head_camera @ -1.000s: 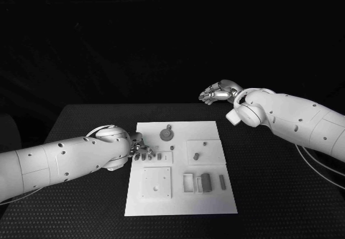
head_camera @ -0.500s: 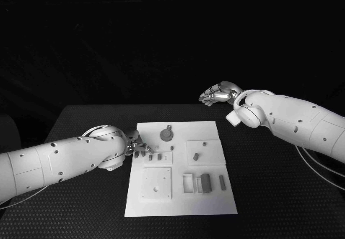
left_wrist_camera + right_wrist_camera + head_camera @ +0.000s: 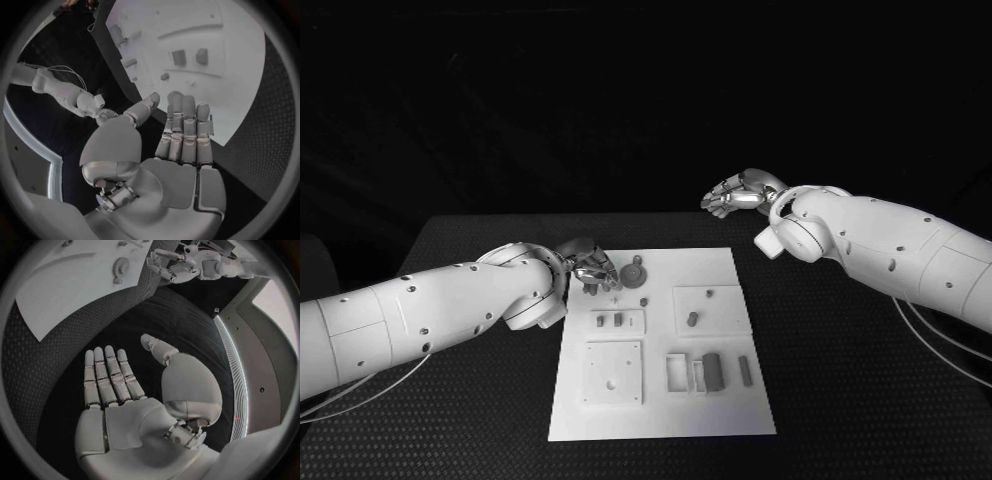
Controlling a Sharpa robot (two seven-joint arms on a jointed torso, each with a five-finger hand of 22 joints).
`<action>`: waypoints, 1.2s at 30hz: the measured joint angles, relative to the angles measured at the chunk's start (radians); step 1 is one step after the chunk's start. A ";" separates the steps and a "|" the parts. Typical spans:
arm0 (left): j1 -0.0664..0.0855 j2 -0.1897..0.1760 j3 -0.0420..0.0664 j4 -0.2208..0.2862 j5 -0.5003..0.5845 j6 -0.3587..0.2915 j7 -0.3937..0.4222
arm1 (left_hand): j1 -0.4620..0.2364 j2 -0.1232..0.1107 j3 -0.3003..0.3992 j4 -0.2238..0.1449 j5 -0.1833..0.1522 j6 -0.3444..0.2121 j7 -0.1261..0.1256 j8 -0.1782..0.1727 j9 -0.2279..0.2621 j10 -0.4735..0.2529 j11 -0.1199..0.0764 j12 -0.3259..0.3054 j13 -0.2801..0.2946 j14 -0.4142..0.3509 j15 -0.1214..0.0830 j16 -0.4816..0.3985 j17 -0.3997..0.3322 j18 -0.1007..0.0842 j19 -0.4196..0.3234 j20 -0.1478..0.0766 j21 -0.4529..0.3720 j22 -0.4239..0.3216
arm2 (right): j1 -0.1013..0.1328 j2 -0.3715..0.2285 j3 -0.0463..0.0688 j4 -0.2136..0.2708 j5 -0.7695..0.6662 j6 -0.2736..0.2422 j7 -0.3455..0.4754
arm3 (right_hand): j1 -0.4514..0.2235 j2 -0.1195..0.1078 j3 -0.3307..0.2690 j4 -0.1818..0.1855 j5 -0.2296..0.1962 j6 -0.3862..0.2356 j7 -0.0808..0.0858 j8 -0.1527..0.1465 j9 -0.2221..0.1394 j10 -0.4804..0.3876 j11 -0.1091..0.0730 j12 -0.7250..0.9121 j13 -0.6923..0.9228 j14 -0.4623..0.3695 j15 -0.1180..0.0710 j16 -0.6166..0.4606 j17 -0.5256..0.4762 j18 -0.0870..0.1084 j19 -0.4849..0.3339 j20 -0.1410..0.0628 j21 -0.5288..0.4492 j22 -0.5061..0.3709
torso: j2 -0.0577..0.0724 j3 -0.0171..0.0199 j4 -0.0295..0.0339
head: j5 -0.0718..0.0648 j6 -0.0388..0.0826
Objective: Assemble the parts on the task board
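The white task board (image 3: 664, 412) lies mid-table with grey parts on it. A round part (image 3: 635, 270) sits near its far edge, two small pegs (image 3: 607, 321) stand in a raised block, and long bars (image 3: 714, 366) lie at the near right. My left hand (image 3: 593, 268) hovers at the board's far left corner, just beside the round part. In the left wrist view its fingers (image 3: 185, 131) are straight and the palm is bare over the board's edge (image 3: 244, 65). My right hand (image 3: 740, 192) is raised beyond the table's far right. Its palm (image 3: 119, 390) is flat and holds nothing.
A square plate (image 3: 615, 368) with small holes sits at the board's near left, and another block (image 3: 711, 305) carrying a short peg lies at mid right. Black table (image 3: 862, 380) surrounds the board on all sides. The right wrist view looks across at the left hand (image 3: 172, 267).
My left hand has moved from the board's left edge by the small pegs toward the far left corner, beside the round part. The right hand has barely moved.
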 measured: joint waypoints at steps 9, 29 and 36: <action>-0.005 0.082 -0.017 -0.055 -0.225 -0.100 0.147 | 0.081 -0.041 -0.055 -0.002 0.000 0.013 -0.033 -0.023 -0.056 -0.003 -0.001 -0.099 -0.061 0.017 0.004 -0.003 0.017 0.000 -0.004 0.001 -0.011 0.013 | 0.000 0.009 0.000 -0.013 0.001 0.000 0.001 | 0.000 0.000 0.000 0.000 0.000 0.000 0.000 0.000 0.000 0.000 0.000 0.000 0.000 0.000 0.000 0.000 0.000 0.000 0.000 0.000 0.000 0.000 | 0.001 -0.0010 0.0002 | 0.001 0.005; -0.074 0.162 -0.047 -0.139 -0.552 -0.176 0.245 | 0.146 -0.055 -0.097 0.002 0.000 0.045 -0.040 -0.053 -0.125 0.049 -0.027 -0.190 -0.101 0.081 -0.034 0.180 0.125 0.000 0.055 -0.014 0.067 0.084 | 0.000 0.004 0.000 -0.003 0.003 0.000 0.003 | 0.000 0.000 0.000 0.000 0.000 0.000 0.000 0.000 -0.001 0.000 0.000 0.000 0.000 0.000 0.000 0.000 0.000 0.000 0.000 0.000 -0.004 0.001 | 0.003 -0.0012 -0.0026 | -0.007 0.007; -0.082 0.170 -0.047 -0.146 -0.592 -0.176 0.251 | 0.126 -0.075 -0.107 0.004 0.000 0.045 -0.040 -0.058 -0.134 0.050 -0.027 -0.207 -0.106 0.088 -0.034 0.210 0.135 0.000 0.064 -0.016 0.078 0.096 | 0.000 0.002 0.000 -0.001 0.004 0.000 0.003 | 0.000 0.000 0.000 0.000 0.000 0.000 0.000 0.000 -0.001 0.000 0.000 0.000 0.000 0.000 0.000 0.000 0.000 0.000 0.000 0.000 -0.004 0.002 | 0.003 -0.0005 -0.0025 | -0.009 0.004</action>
